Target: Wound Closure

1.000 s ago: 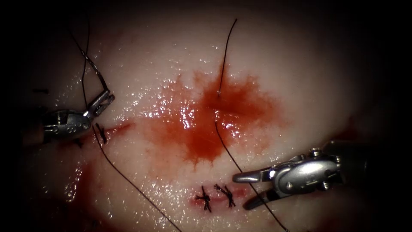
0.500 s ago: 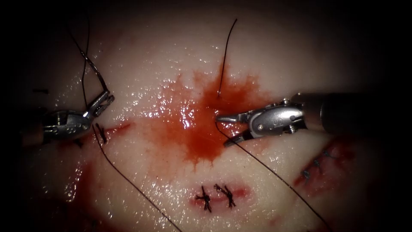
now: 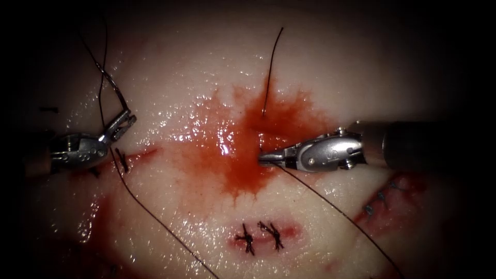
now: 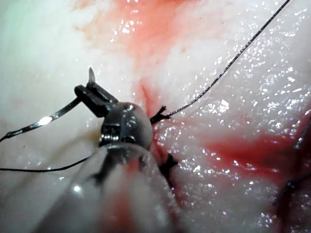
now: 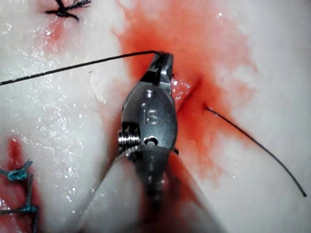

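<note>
Now the right tool point(image 3: 264, 156) grips thread point(image 3: 330, 204) mid-cut, seemingly; left tool point(image 3: 124, 120) clamps the needle point(image 3: 116, 93) near the tissue point(image 3: 170, 77) edge.

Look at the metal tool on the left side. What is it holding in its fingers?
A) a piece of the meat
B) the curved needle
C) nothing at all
B: the left tool has its fingers closed on the curved needle, which sits above the tissue, not in it.

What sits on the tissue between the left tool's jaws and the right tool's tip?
In the endoscope view, between the left tool, holding the needle, and the right tool, shut on thread, lies wet tissue stained with red fluid.
</note>
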`<action>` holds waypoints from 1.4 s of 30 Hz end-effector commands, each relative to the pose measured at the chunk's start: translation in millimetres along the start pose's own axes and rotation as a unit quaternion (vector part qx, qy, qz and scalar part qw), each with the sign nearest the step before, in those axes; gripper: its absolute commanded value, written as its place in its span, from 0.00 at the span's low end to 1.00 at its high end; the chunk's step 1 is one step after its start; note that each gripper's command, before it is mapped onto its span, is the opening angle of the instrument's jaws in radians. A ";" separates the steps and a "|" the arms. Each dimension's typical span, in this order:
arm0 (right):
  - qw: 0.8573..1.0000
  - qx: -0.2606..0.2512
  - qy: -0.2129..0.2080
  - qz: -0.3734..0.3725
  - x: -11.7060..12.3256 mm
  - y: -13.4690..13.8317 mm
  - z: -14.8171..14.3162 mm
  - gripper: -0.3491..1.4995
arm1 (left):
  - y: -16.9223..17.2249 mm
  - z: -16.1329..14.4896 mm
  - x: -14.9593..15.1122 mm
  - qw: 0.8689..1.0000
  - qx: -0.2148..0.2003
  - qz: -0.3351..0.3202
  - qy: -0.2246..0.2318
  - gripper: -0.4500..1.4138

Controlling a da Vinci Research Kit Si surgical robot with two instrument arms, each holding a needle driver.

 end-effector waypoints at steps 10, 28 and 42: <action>0.999 0.043 0.013 -0.014 5.0 -5.3 -1.4 0.00 | 0.5 0.9 -0.2 1.000 0.000 0.000 0.003 0.00; 0.988 -0.036 -0.152 -0.003 0.0 2.1 -7.8 0.99 | 0.6 1.0 -0.3 1.000 -0.002 0.001 0.003 0.00; 0.864 -0.184 -0.150 0.445 -4.2 9.4 -3.6 0.97 | 0.8 0.9 -0.4 1.000 -0.002 -0.001 0.002 0.00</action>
